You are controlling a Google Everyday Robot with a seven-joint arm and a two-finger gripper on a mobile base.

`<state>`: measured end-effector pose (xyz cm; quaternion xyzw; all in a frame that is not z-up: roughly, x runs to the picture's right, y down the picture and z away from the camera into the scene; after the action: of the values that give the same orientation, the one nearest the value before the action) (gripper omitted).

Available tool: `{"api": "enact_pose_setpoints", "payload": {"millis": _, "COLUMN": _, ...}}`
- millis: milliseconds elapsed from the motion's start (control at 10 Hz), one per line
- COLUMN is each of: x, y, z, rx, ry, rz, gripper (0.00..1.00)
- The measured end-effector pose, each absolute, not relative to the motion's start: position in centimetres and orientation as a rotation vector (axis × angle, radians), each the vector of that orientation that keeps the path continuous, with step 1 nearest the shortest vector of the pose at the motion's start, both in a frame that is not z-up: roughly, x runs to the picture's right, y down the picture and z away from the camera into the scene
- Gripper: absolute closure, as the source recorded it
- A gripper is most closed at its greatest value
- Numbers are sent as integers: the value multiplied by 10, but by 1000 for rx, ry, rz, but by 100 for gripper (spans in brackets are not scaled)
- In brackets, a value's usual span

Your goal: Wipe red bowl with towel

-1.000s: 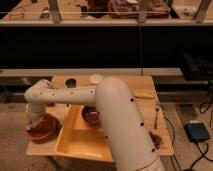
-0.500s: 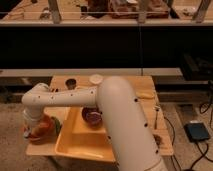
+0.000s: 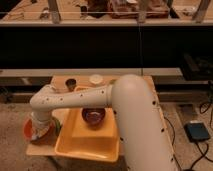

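The red bowl (image 3: 29, 132), shallow and orange-red, sits at the front left corner of the wooden table (image 3: 60, 82). My gripper (image 3: 39, 128) hangs at the end of the white arm (image 3: 75, 98) and reaches down into the bowl, covering most of its inside. A pale patch that looks like the towel (image 3: 44, 134) shows in the bowl right under the gripper. A green edge (image 3: 57, 126) sticks out on the bowl's right side.
A yellow tray (image 3: 90, 145) lies right of the red bowl and holds a glossy dark purple-brown bowl (image 3: 93, 116). A small dark cup (image 3: 71, 82) and a white round lid (image 3: 96, 78) stand at the table's back. A dark pedal box (image 3: 199, 132) lies on the floor at right.
The gripper has moved across the red bowl, and the arm's elbow has shifted with it. The red bowl has shifted, but the purple-brown bowl and tray have not moved.
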<state>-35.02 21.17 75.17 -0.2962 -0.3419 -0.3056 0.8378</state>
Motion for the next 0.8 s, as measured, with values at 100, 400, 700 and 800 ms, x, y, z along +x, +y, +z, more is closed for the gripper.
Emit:
{"api": "enact_pose_setpoints", "payload": {"millis": 100, "x": -346, "y": 210, "z": 751, "rx": -625, "ry": -711, "rz": -636, "gripper": 80}}
{"api": "enact_pose_setpoints", "payload": {"millis": 400, "x": -338, "y": 198, "z": 757, "rx": -603, "ry": -682, "rz": -610, "gripper": 80}}
{"api": "enact_pose_setpoints", "payload": {"millis": 700, "x": -331, "y": 180, "z": 775, "rx": -574, "ry": -663, "rz": -577, "gripper": 80}}
{"api": "enact_pose_setpoints", "payload": {"millis": 800, "x": -331, "y": 176, "z": 778, "rx": -565, "ry": -665, "rz": -572, "gripper": 80}}
